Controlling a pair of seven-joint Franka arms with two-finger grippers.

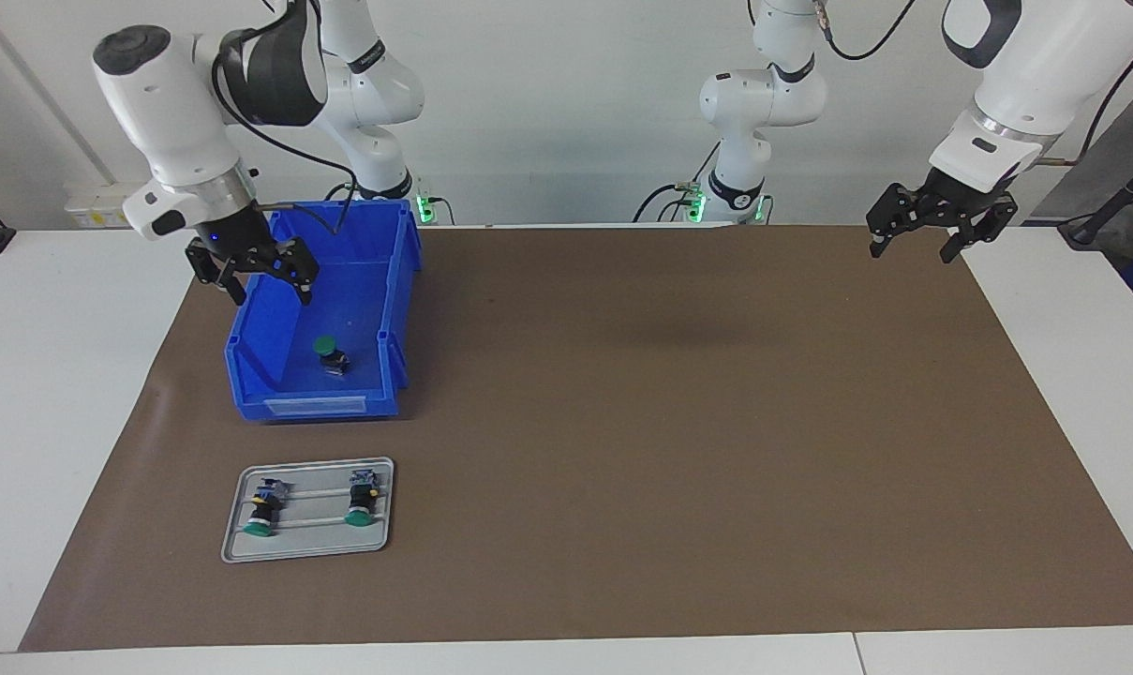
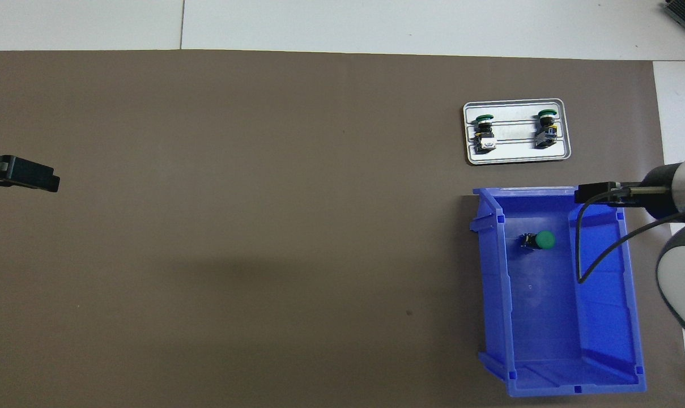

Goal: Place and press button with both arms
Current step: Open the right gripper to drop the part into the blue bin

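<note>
A button (image 1: 330, 354) with a green cap lies loose on the floor of the blue bin (image 1: 315, 405), seen from above as button (image 2: 540, 240) inside the bin (image 2: 569, 317). My right gripper (image 1: 273, 292) hangs open and empty over the bin's rim toward the right arm's end of the table, clear of the button; in the overhead view the right gripper (image 2: 594, 194) shows over that rim. My left gripper (image 1: 911, 253) waits open and empty over the mat's edge at the left arm's end, its tip, the left gripper (image 2: 39, 177), at the view's edge.
A grey tray (image 1: 305, 551) lies farther from the robots than the bin, with two more buttons (image 1: 264, 511) (image 1: 361, 502) lying on it; from above, the tray (image 2: 517, 158). A brown mat (image 1: 678, 422) covers the table.
</note>
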